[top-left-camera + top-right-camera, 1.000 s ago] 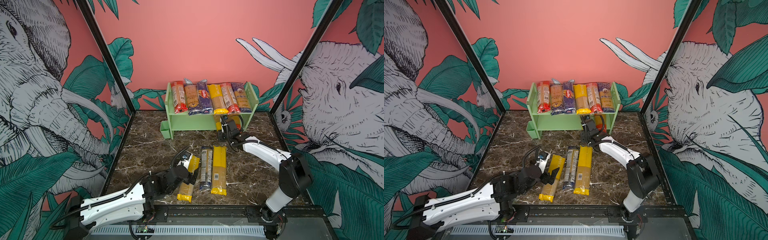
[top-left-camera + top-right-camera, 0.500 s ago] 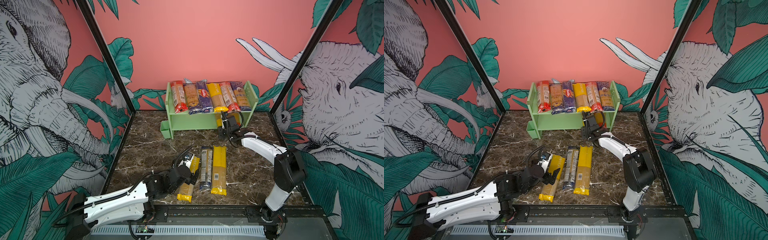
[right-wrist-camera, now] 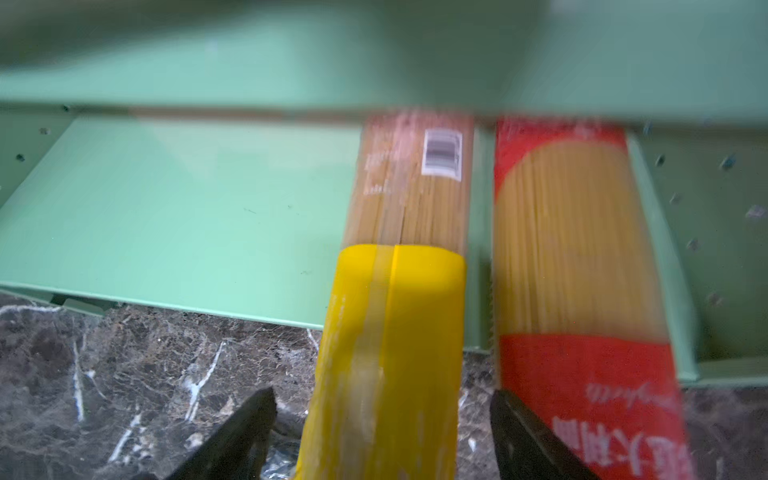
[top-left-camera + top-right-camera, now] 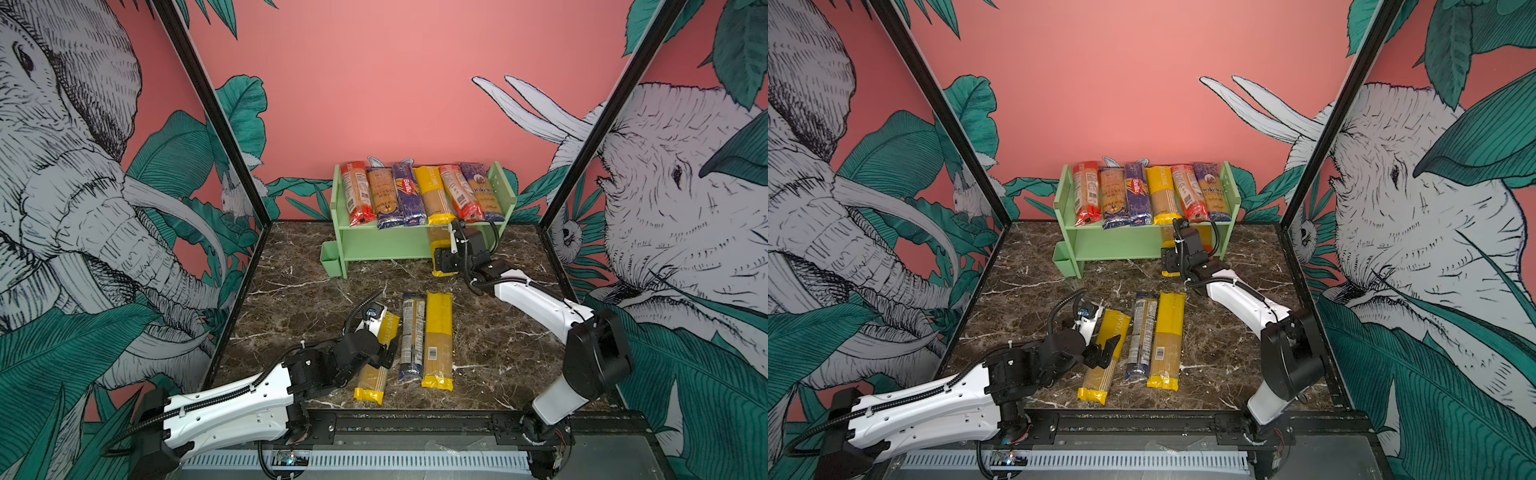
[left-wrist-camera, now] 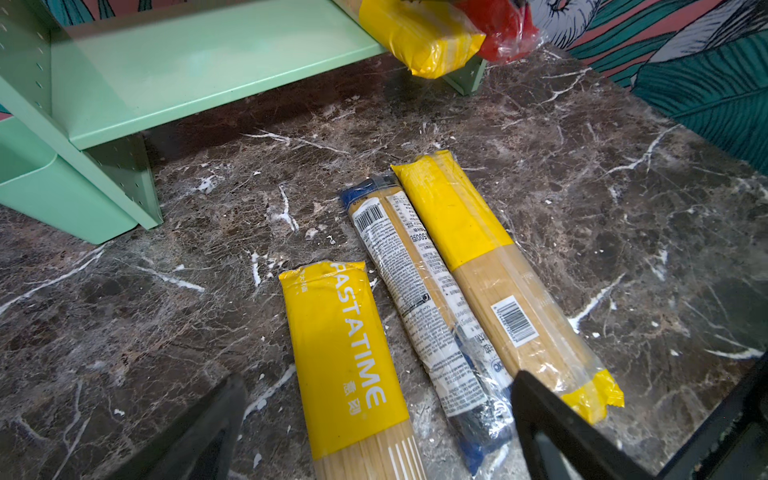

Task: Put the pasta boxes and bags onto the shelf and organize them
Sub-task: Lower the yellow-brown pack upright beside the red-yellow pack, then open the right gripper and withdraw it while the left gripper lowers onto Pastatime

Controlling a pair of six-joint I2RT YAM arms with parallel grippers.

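The pale green shelf (image 4: 382, 245) stands at the back, with several pasta packs (image 4: 419, 193) side by side on its top tier. On the lower tier a yellow-ended pack (image 3: 399, 332) lies partly slid in, its near end sticking out over the floor, beside a red-ended pack (image 3: 573, 249). My right gripper (image 3: 382, 432) is open, with a gap between each finger and the yellow end. Three packs lie on the marble floor: a yellow Pastatime pack (image 5: 345, 353), a blue-ended pack (image 5: 419, 291) and a yellow pack (image 5: 490, 266). My left gripper (image 5: 374, 415) hovers open over the Pastatime pack.
A small green cup (image 4: 332, 259) hangs on the shelf's left side panel. The lower tier (image 3: 187, 208) is bare to the left of the yellow-ended pack. Patterned walls close in the marble floor (image 4: 303, 299) on both sides.
My right gripper has moved toward the shelf with the yellow-ended pack, then opened and let go of it. The left arm has barely shifted.
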